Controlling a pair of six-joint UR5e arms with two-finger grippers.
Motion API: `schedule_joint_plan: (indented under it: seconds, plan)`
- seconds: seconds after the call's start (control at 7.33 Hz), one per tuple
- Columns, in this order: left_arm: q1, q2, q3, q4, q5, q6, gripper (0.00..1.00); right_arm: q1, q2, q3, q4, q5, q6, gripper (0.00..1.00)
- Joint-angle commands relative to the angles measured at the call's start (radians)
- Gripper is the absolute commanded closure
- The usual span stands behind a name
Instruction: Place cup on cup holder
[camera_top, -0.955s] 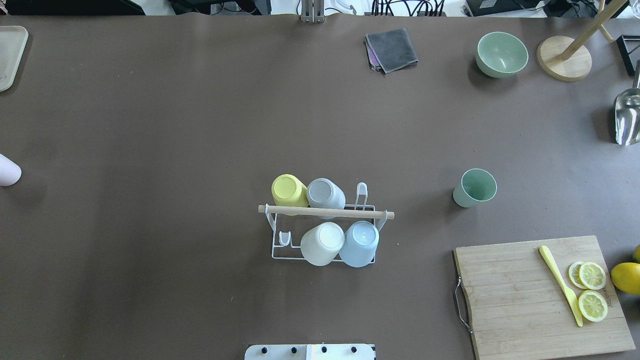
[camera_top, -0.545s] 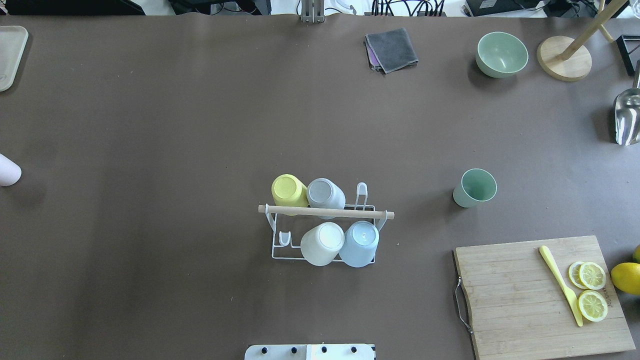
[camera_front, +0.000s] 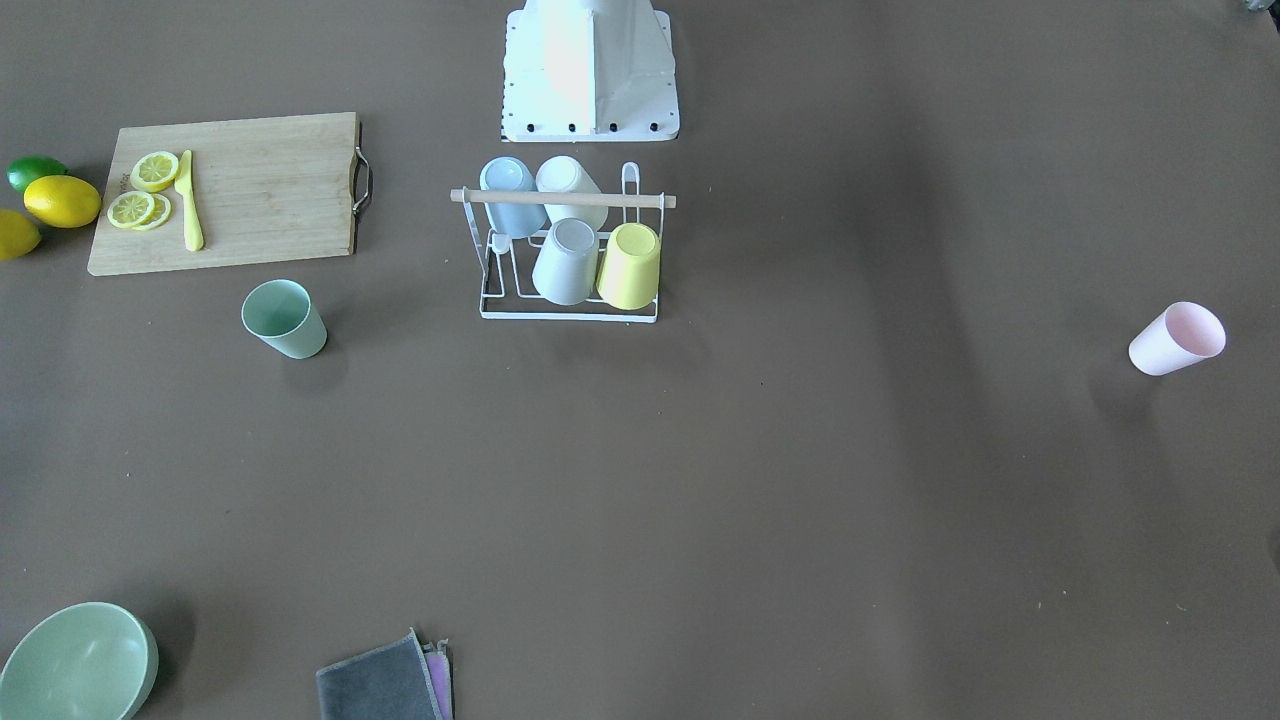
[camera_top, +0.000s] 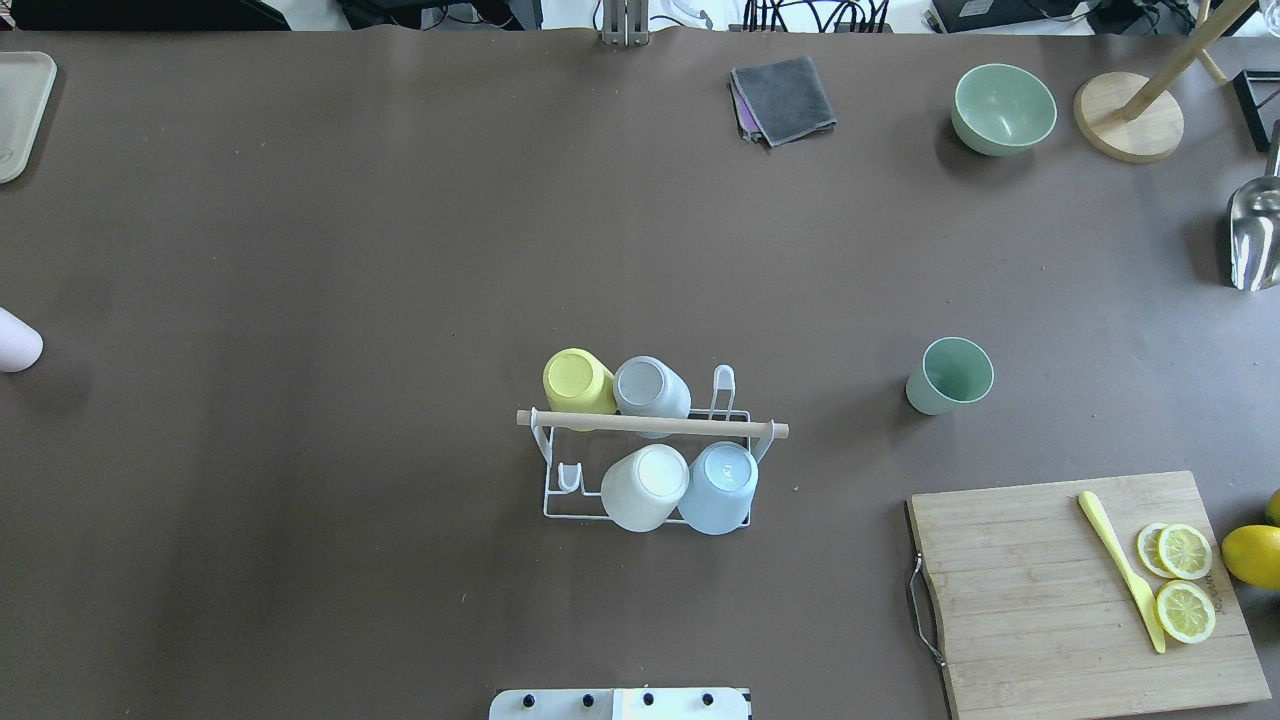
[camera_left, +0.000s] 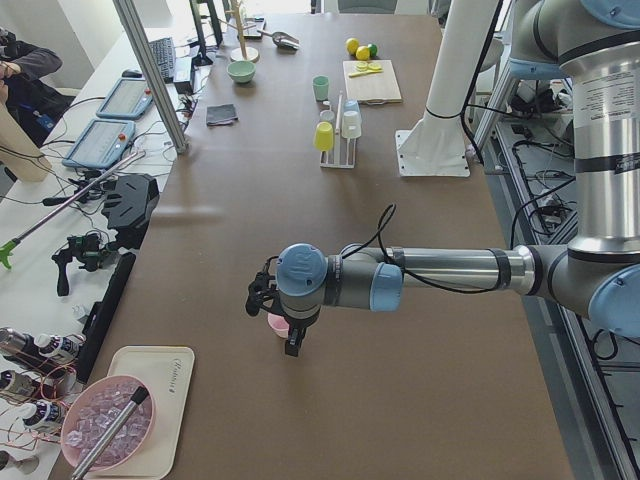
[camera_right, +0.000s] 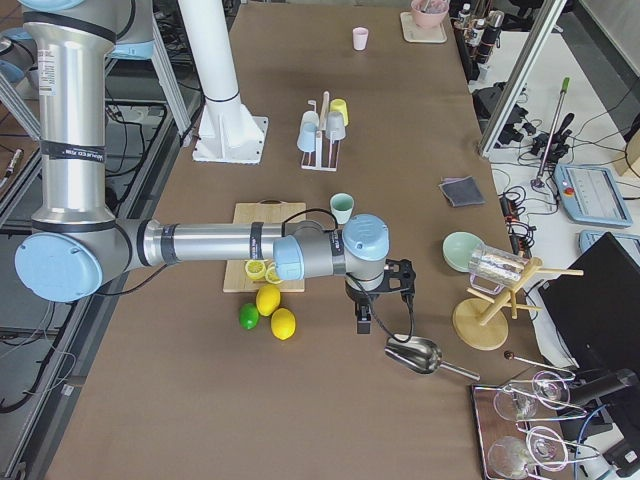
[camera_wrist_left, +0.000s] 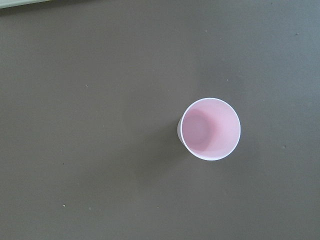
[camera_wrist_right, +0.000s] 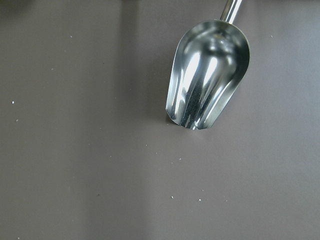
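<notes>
1. No brand or label legible; small print on the cutting board (camera_top: 1050, 600) corner by the lemon slices (camera_top: 1185, 610), too small to read.
2. Mid-table, near the robot-base edge at 6 o'clock in the overhead view: cup holder (camera_top: 700, 428). Four cups upside down on it: yellow cup (camera_top: 577, 380), grey cup (camera_top: 650, 386), white cup (camera_top: 645, 487), blue cup (camera_top: 718, 486). Two prongs bare, at its 1 and 8 o'clock.
3. Two loose cups, mouths up: green cup (camera_top: 950, 375) at 3 o'clock of the holder, well apart; pink cup (camera_wrist_left: 210, 128) at 9 o'clock, right at the overhead view's left edge.
4. Wide bare table from the holder out to the pink cup, and from 10 to 12 o'clock.
5. Above the pink cup: left gripper (camera_left: 288, 340); cannot tell if fingers apart or together.
6. Near the metal scoop (camera_wrist_right: 207, 75) at the right edge: right gripper (camera_right: 365, 318); finger state, cannot tell.
7. Counted: six cups, three lemon slices, two lemons (camera_front: 62, 200), one lime (camera_front: 35, 172), one yellow knife (camera_top: 1120, 565), one green bowl (camera_top: 1003, 108), one folded cloth (camera_top: 785, 98), one scoop.
</notes>
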Motion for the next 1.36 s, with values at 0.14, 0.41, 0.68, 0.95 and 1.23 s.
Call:
schedule_joint_plan:
  seconds: [0.14,0.41,0.68,0.95,1.23]
  plan:
    - [0.005,-0.033,-0.033,-0.005,0.007,0.005,0.02,0.000,-0.004,0.000,-0.006,0.002,0.003,0.00]
    - [0.014,-0.053,-0.032,-0.006,0.009,0.040,0.02,-0.001,0.002,0.001,-0.009,-0.005,0.004,0.00]
    - [0.041,-0.082,-0.060,0.003,0.050,0.041,0.02,0.003,-0.003,0.038,-0.015,-0.010,0.004,0.00]
    - [0.151,-0.108,-0.075,0.024,0.100,0.037,0.02,-0.058,0.016,0.110,-0.108,-0.019,0.003,0.00]
    - [0.288,-0.207,-0.067,0.197,0.223,0.045,0.02,-0.092,0.092,0.116,-0.156,-0.028,0.003,0.00]
